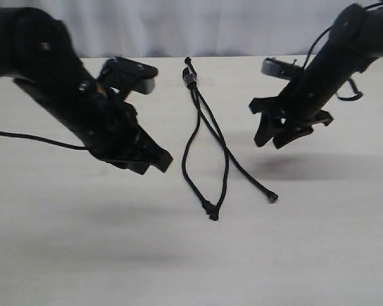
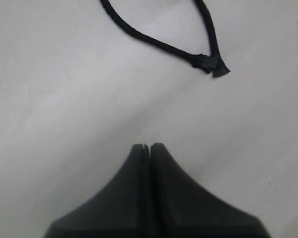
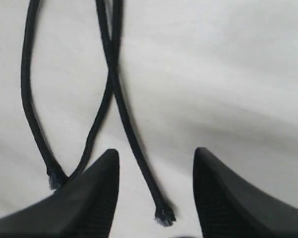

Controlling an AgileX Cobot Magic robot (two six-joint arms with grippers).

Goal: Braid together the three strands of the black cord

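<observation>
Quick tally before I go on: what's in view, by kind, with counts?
Thin black twisted rope strands: 3
Bound knotted end of the black cord: 1
Black robot grippers: 2, left gripper shut, right gripper open
Total: 6

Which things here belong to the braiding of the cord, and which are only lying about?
For the job:
- the black cord, bound at one end
- the three strands, not yet braided
- the left gripper, shut on nothing
- the right gripper, open

Not for the job:
- the thin arm cable at the left
- the table
- the white backdrop
</observation>
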